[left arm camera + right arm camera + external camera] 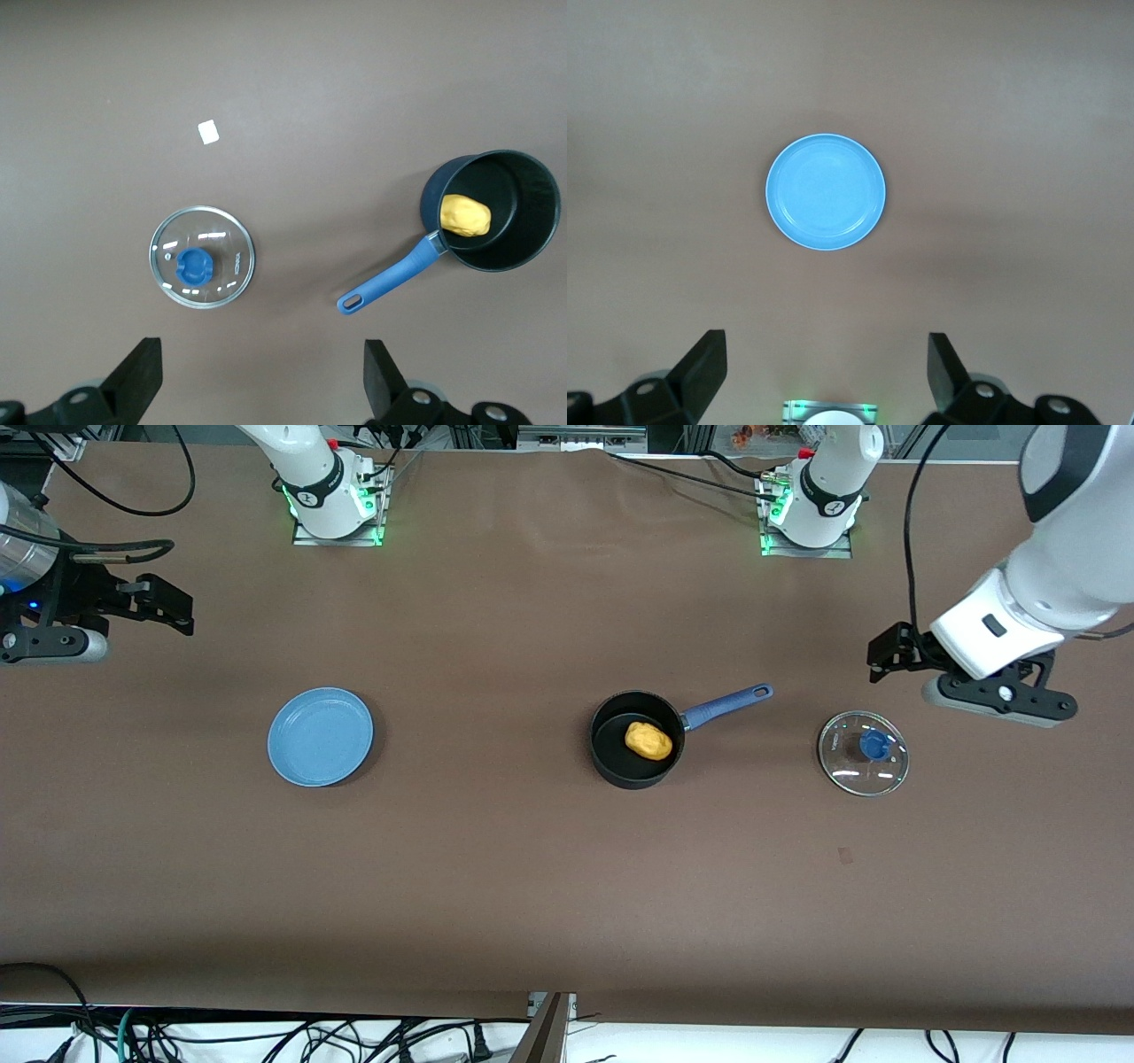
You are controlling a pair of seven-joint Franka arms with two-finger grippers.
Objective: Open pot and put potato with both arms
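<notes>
The black pot (613, 757) with its long blue handle (726, 703) stands uncovered near the table's middle. The yellow-orange potato (648, 740) lies inside it. The glass lid (863, 752) with its blue knob lies flat on the table, toward the left arm's end. My left gripper (999, 695) hangs open and empty over the table beside the lid. Its wrist view shows the gripper (263, 372), lid (202, 257), pot (523, 257) and potato (466, 215). My right gripper (53, 642) is open and empty, up at the right arm's end, as its wrist view (828, 367) shows.
A flat blue plate (320, 736) lies bare toward the right arm's end; it also shows in the right wrist view (825, 191). A small white tag (208, 132) lies on the table near the lid. Cables run along the table's front edge.
</notes>
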